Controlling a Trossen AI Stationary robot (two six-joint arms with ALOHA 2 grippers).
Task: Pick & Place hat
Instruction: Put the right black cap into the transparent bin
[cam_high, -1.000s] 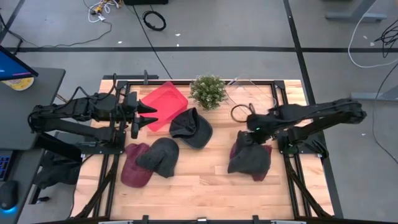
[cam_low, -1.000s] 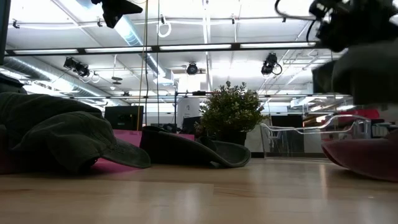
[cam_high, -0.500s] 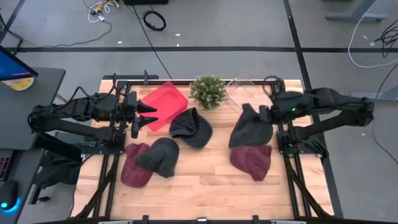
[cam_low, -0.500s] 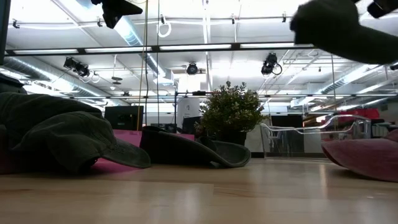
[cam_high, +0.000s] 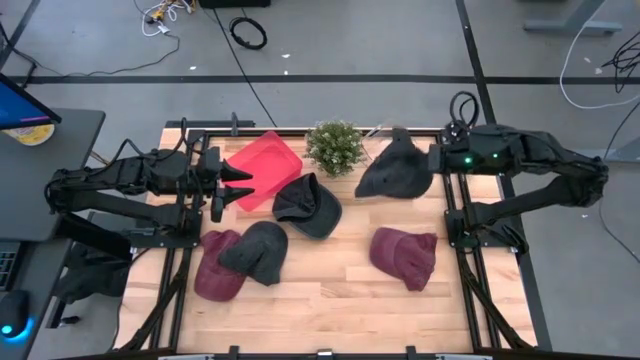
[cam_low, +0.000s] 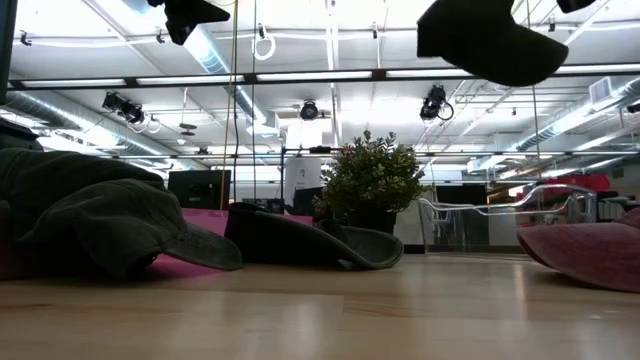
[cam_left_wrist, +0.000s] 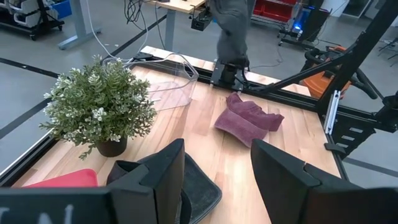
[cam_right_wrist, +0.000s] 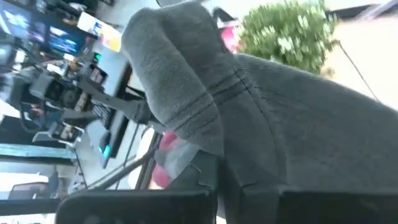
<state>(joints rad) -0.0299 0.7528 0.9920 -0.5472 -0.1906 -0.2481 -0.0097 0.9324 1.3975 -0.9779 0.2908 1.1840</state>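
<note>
A dark grey hat (cam_high: 394, 170) hangs in the air over the table's far right, above the plant's right side, with my right gripper (cam_high: 433, 161) shut on it. It shows high up in the low view (cam_low: 487, 40) and fills the right wrist view (cam_right_wrist: 261, 118). A maroon hat (cam_high: 405, 256) lies on the table below and nearer. Over the table's left edge my left gripper (cam_high: 238, 182) stands open, with nothing between its fingers (cam_left_wrist: 168, 177). My right gripper pinches a fold of the grey hat's cloth (cam_right_wrist: 214, 152) between its two fingers, at the hat's right-hand end (cam_high: 422, 164). The fingers come nearly level from the table's right. The hat is lifted clear and droops from the gripper toward the left.
A red tray (cam_high: 262, 170) and a potted plant (cam_high: 335, 147) stand at the far edge, with a clear container (cam_left_wrist: 168, 84) right of the plant. A dark hat (cam_high: 308, 206) lies mid-table. Another dark hat (cam_high: 256, 250) rests on a maroon one (cam_high: 213, 272) at the near left.
My right gripper has risen and drawn toward the table's far right, tipping from pointing down to nearly level. The grey hat has come up off the maroon hat, which stayed on the table, and now hangs clear near the plant.
</note>
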